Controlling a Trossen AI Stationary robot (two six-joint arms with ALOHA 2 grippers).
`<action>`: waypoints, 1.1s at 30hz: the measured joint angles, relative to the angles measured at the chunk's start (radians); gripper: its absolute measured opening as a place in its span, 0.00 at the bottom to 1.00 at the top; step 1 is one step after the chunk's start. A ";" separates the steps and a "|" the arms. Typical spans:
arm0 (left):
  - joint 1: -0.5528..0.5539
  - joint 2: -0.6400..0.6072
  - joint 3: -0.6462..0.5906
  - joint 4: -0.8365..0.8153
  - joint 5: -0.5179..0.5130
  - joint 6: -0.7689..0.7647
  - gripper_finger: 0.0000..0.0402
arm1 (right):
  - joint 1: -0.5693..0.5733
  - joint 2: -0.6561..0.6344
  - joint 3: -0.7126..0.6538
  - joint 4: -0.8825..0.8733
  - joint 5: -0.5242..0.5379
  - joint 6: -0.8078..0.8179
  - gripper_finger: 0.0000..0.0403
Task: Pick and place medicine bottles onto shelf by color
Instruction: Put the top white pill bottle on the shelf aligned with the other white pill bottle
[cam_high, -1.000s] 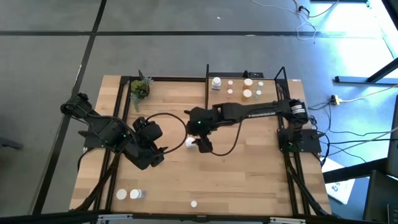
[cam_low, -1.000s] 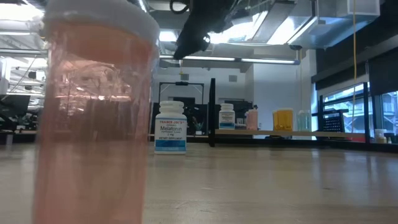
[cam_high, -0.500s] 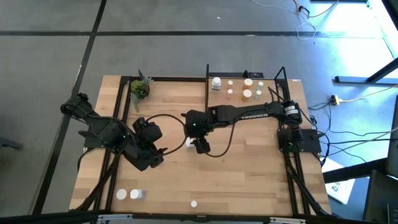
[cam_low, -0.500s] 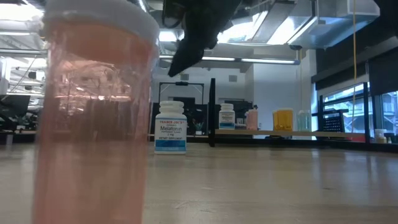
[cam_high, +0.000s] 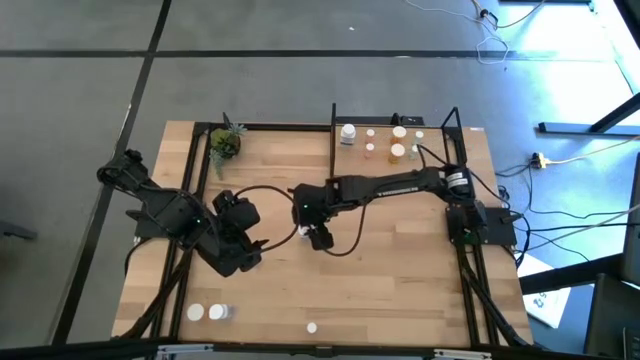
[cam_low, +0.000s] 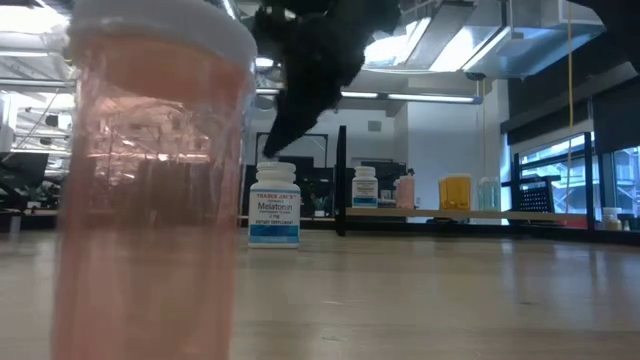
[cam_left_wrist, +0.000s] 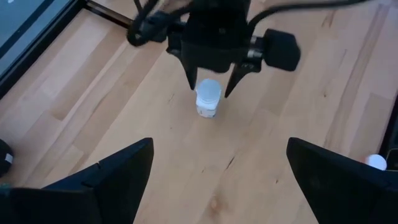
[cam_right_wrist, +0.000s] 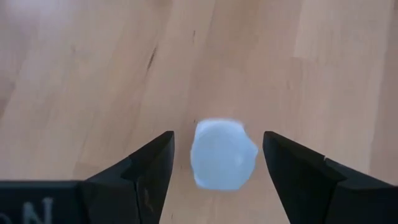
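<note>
We've got the right pincer (cam_left_wrist: 212, 87) spread apart over a white bottle (cam_left_wrist: 208, 98) mid-desk, pick step; next: lower & clamp w/o tipping.

1. Pink bottle (cam_low: 150, 190): in the low view it stands so close to the camera that it is blurred and cut off at the top and bottom edges; it hides the table and room behind it.
2. Right gripper (cam_low: 290, 125): in the low view a dark blurred shape, its upper part cut off by the top edge.
3. White bottle (cam_right_wrist: 222, 154): blurred in the right wrist view; no label can be read.
4. Bottles on the shelf (cam_high: 385, 140): too small in the high view to tell their colours surely.
5. Left gripper (cam_left_wrist: 217, 180): the fingers run off the bottom edge.
</note>
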 joint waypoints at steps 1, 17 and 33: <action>0.000 0.000 0.000 0.001 0.000 0.000 0.90 | 0.000 0.006 0.000 -0.007 0.000 0.000 0.62; -0.004 0.000 0.000 -0.001 0.000 0.000 0.90 | 0.000 0.062 0.000 0.000 0.000 -0.030 0.61; -0.004 0.000 0.000 -0.002 0.000 0.000 0.90 | 0.000 0.075 0.000 -0.014 0.001 -0.052 0.46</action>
